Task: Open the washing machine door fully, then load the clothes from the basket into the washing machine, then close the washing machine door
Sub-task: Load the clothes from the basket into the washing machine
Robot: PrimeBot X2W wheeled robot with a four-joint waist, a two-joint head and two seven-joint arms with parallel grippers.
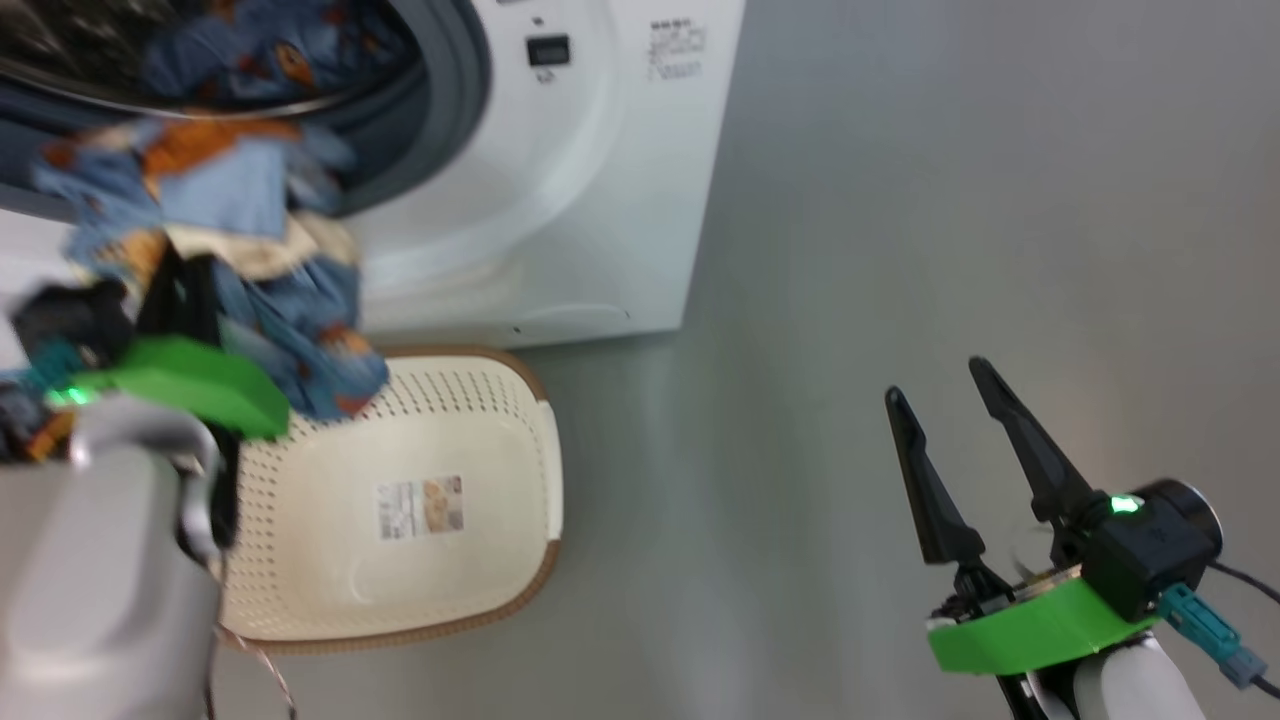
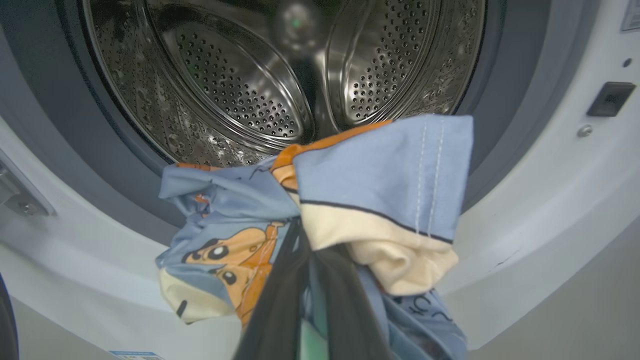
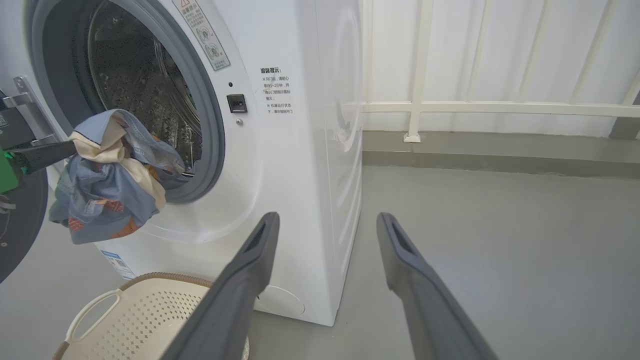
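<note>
The clothes (image 1: 215, 190) hang as one light-blue and cream bundle with orange prints, in front of the open mouth of the washing machine (image 1: 590, 200). My left gripper (image 1: 185, 280) is shut on this bundle. In the left wrist view the clothes (image 2: 370, 200) are bunched over the dark fingers (image 2: 280, 310), just before the gasket and steel drum (image 2: 240, 75). The right wrist view shows the clothes (image 3: 105, 185) at the lower rim of the opening, with the washing machine door (image 3: 20, 225) swung open at the left. The basket (image 1: 470, 590) lies on the floor below. My right gripper (image 1: 935, 385) is open, off to the right.
The basket holds a paper label (image 1: 420, 505) on its floor. Grey floor (image 1: 900, 200) stretches to the right of the machine. A white railing (image 3: 475, 107) and low kerb run along the back. The basket's handle (image 3: 92, 312) lies well away from my right fingers (image 3: 250, 280).
</note>
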